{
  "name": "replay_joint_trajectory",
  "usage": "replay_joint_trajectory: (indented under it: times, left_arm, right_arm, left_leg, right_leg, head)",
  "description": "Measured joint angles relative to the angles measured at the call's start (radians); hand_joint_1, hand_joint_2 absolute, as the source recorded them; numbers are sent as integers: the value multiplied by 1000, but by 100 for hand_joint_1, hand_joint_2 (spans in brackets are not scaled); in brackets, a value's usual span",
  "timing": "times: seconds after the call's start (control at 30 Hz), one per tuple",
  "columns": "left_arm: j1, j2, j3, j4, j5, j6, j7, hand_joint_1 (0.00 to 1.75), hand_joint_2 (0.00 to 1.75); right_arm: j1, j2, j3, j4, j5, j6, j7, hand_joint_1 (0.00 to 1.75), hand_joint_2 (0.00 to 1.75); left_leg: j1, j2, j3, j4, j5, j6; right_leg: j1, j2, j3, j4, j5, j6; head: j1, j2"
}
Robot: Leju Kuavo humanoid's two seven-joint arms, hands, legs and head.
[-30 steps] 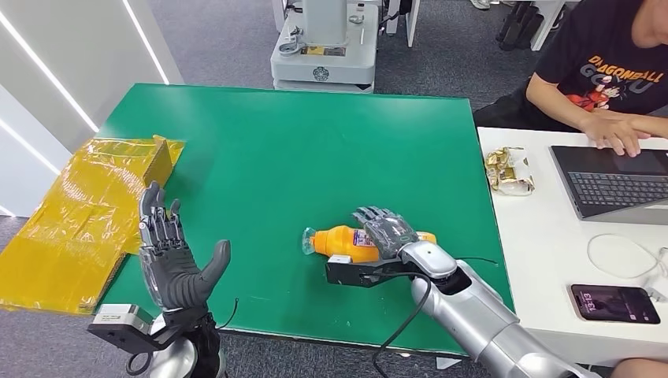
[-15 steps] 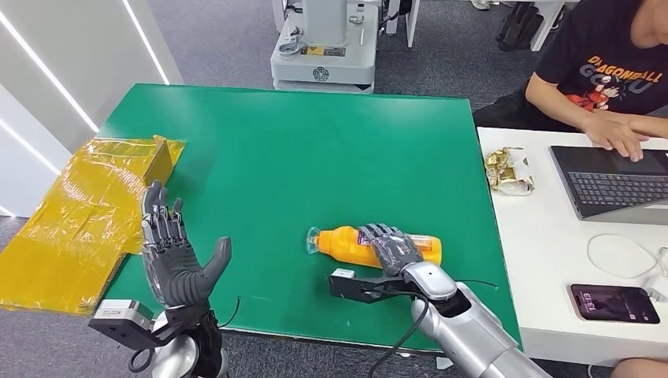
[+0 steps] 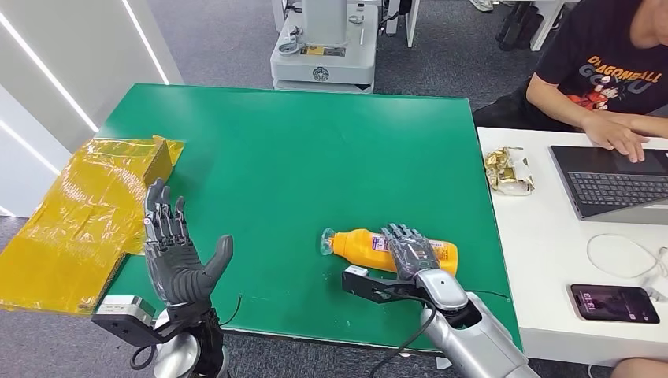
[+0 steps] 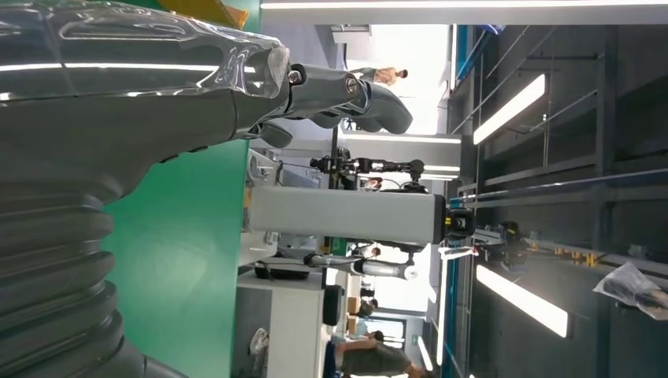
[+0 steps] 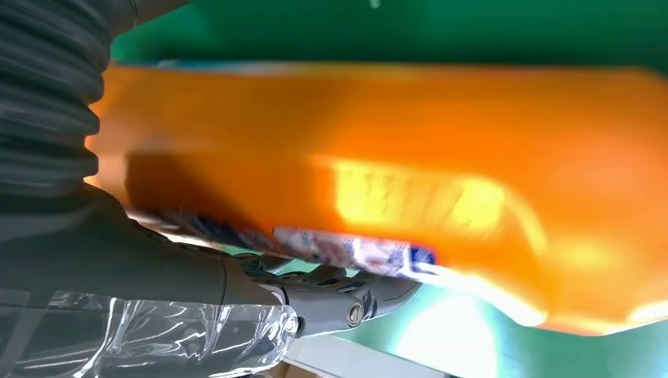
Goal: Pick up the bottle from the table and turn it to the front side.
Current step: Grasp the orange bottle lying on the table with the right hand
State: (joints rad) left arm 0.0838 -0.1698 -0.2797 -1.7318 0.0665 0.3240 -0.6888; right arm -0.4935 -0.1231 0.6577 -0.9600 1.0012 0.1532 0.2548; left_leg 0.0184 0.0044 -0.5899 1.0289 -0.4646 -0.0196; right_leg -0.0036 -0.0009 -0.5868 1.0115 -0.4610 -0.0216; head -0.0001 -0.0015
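Head view: orange bottle (image 3: 370, 247) lies on its side on the green bench (image 3: 299, 157), near the bench's front-right corner, clear cap end pointing toward the bench's middle. Right hand (image 3: 413, 253) lies over the label end of the bottle, fingers draped across the top of it. Bottle is on the bench surface, not lifted. Whether the fingers actually clamp it or just rest on it: cannot tell from here.

Right wrist view: bottle (image 5: 378, 181) is very close and blurred, orange body with a strip of label, right hand (image 5: 197, 291) thumb and fingers alongside it, touching. Green bench (image 5: 394, 27) visible beyond the bottle. Grip closure unclear here too.

Left hand (image 3: 175, 252) is raised off the bench's front-left corner, palm turned toward the bottle, fingers spread and upright, holding nothing. Left wrist view shows the same hand (image 4: 236, 87) with fingers extended, nothing in them.

Yellow plastic-wrapped box (image 3: 87, 216) sits on the bench's left end. White desk (image 3: 543, 260) abuts the bench's right edge, with a laptop (image 3: 610, 183), a phone (image 3: 614, 303) and a snack wrapper (image 3: 510, 171) on it. A person (image 3: 606, 71) sits at the laptop.
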Motion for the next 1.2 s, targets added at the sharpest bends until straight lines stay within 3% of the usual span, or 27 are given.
replay_joint_trajectory:
  times: [0.43,0.8,1.2]
  left_arm:
    - [0,-5,0,23,-7,-30,7,0,175]
    - [-5,-4,0,44,-17,27,6,0,175]
    - [-5,-3,0,55,20,45,10,0,175]
  right_arm:
    - [88,-7,-83,-95,93,-54,40,0,175]
    - [101,-6,-123,-132,187,-85,77,0,175]
    - [101,-5,-160,-119,166,-61,58,0,175]
  left_leg:
    - [0,0,0,0,0,0]
    - [0,0,0,0,0,0]
    - [0,0,0,0,0,0]
  right_leg:
    - [0,0,0,0,0,0]
    - [0,0,0,0,0,0]
    - [0,0,0,0,0,0]
  head:
    - [0,0]
    - [0,0]
    - [0,0]
